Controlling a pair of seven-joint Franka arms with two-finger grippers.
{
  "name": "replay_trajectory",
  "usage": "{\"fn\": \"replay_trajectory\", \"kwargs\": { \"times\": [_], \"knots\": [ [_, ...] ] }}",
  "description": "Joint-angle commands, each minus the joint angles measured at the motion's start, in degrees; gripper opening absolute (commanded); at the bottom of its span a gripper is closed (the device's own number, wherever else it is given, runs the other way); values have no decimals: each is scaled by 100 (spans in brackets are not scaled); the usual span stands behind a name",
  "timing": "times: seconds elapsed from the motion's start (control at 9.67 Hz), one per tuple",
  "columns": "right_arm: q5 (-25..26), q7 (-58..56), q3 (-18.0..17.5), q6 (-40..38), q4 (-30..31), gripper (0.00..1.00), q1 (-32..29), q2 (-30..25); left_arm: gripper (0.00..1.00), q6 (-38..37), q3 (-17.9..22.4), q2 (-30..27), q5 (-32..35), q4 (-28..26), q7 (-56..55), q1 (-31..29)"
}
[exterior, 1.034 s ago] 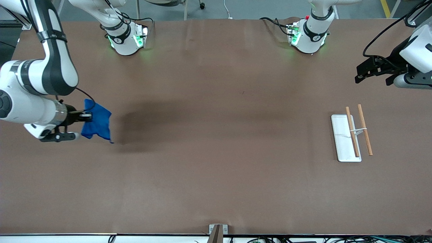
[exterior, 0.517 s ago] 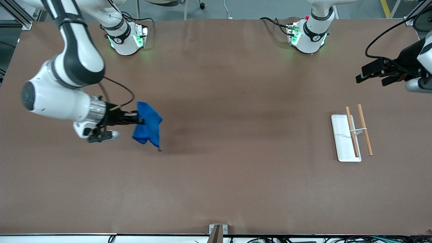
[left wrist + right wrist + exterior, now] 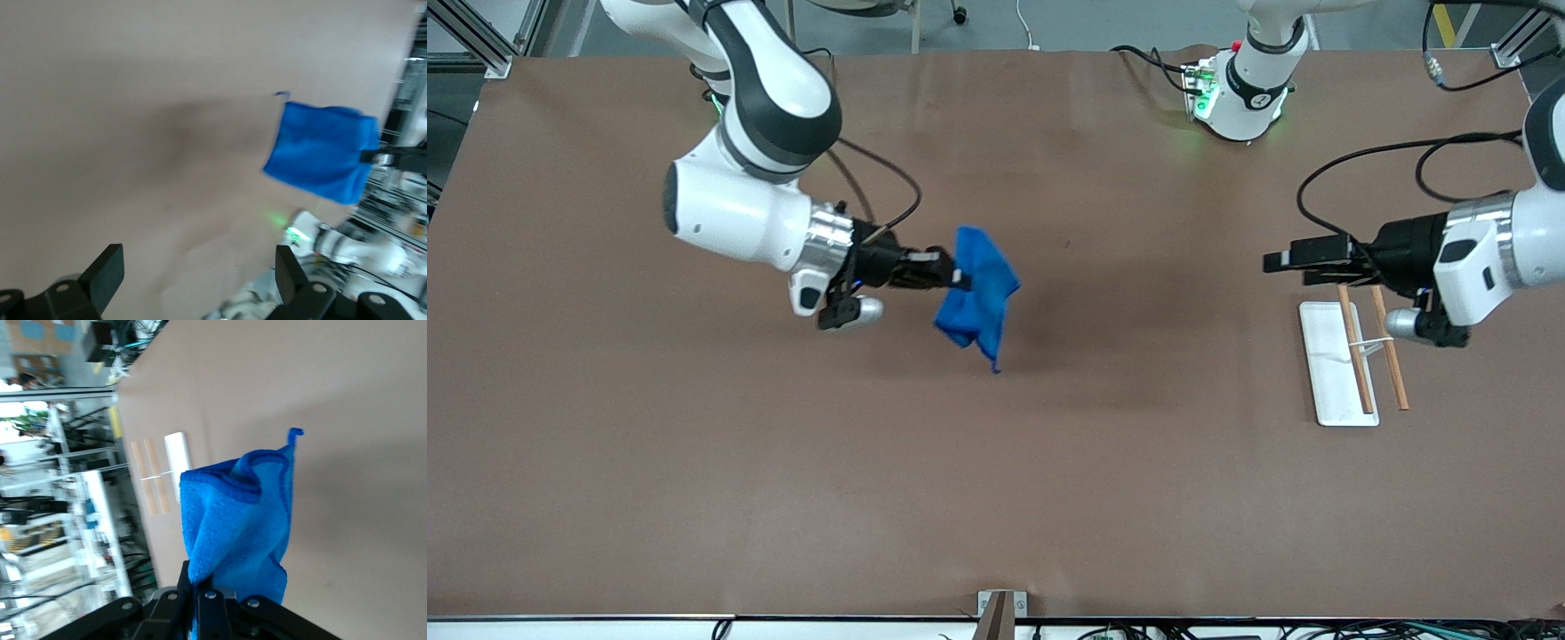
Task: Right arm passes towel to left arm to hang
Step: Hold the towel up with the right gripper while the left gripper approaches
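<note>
Nearest the front camera we see only the brown table (image 3: 996,498), a bare stretch of its cover.

Farther up, toward the left arm's end of the table, stands a small rack (image 3: 1352,360): a white rectangular base with two wooden rods (image 3: 1389,342) lying along it, joined by a thin white crosspiece. In the right wrist view we make out the same rack (image 3: 157,477) past the hanging cloth.

At mid-table we find the towel (image 3: 976,295), bright blue, off the table and hanging in loose folds from the right gripper (image 3: 959,277). That gripper's fingers are clamped tight on one edge of the cloth, and the rest droops to a corner with a short thread tail. In the right wrist view the towel (image 3: 240,520) rises from between the closed fingers, its darker hem showing along the fold. The right gripper is over the middle of the table, pointing toward the left arm's end.

The left gripper (image 3: 1285,262) is over the table just beside the rack, on the side toward the towel, its fingers spread wide and holding nothing. In the left wrist view we see the two dark fingertips (image 3: 107,273) set far apart, with the towel (image 3: 323,153) well apart from them, hanging over the table.

Farthest from the camera, the two arm bases stand along the table's edge.
</note>
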State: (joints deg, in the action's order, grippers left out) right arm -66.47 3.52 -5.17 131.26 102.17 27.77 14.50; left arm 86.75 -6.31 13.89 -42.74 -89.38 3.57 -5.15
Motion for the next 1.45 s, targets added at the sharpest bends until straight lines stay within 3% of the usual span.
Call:
{"fn": "replay_trajectory", "kwargs": {
  "times": [0.0,0.21,0.41,0.72,0.83,1.34],
  "knots": [
    [-1073,26,-149,-13,-188,0,27,27,100,62,-19,271,-1344,-596,721,-293],
    [-1822,17,-247,5,-338,0,53,27,100,53,-37,509,-2138,-886,1336,-259],
    [-2639,-18,-265,40,-583,0,124,27,100,9,-133,746,-3552,-1553,2293,-232],
    [-3571,-70,-283,321,-646,0,168,62,100,-156,-746,1308,-4721,-1810,2552,-267],
    [-3714,-201,-283,321,-681,0,194,97,100,-375,-966,1562,-5292,-1880,2596,-250],
    [-3962,-290,-274,488,-1121,0,370,466,100,-764,-1732,2215,-6113,-1960,3167,-267]
  ]
}}
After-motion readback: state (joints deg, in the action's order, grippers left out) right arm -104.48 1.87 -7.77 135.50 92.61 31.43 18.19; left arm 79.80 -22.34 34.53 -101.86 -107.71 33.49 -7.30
